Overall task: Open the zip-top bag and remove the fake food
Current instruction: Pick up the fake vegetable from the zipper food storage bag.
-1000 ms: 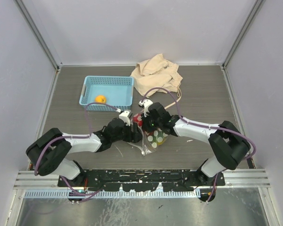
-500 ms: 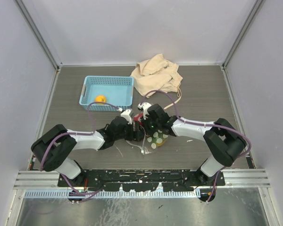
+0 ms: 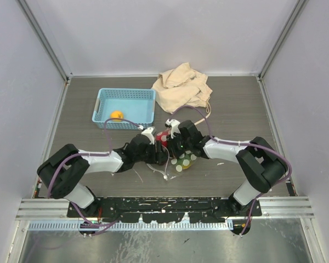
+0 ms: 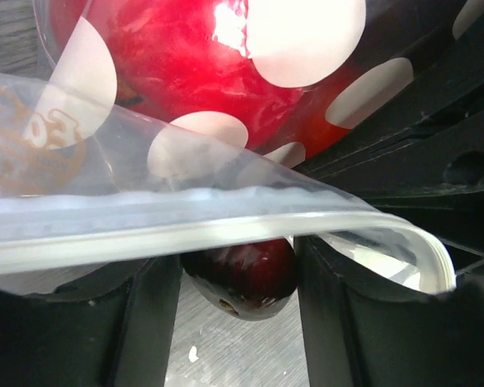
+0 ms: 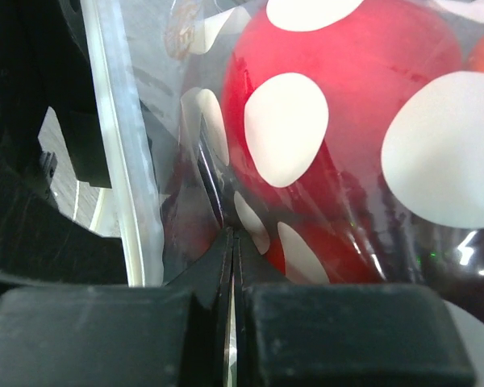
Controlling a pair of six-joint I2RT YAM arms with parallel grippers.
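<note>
Grippers at the bag, mid-table.

**Top view.** The left gripper (image 3: 158,152) and right gripper (image 3: 172,143) are facing each other over the zip-top bag (image 3: 182,160). The bag is lying on the table (image 3: 236,115) between them, near the arm bases. Working from opposite sides probably lets one arm anchor the plastic while the other works at the mouth. A red piece (image 3: 162,137) of the fake food is showing at the bag's far end. An orange piece (image 3: 116,115) is sitting in the blue basket (image 3: 126,98), well apart from the bag. A beige cloth bag (image 3: 181,87) is lying beyond.

**Left wrist view.** The jaws of the left gripper (image 4: 238,314) are standing partly apart on either side of a dark maroon piece (image 4: 242,274) that is filling the gap between them. Whether they are pressing on it cannot be told. The white zip strip (image 4: 185,230) is draping across both fingers (image 4: 145,322), so they appear to be sitting inside the opened mouth. The red piece (image 4: 177,56) is resting behind the dotted film.

**Right wrist view.** The right gripper (image 5: 231,258) is fully closed, pinching a fold of the zip-top bag (image 5: 185,121). This grip is likely keeping the bag from sliding and its rim held apart. The zip strip (image 5: 129,161) is running upright at left, and the red piece (image 5: 331,121) is bulging against the film.
</note>
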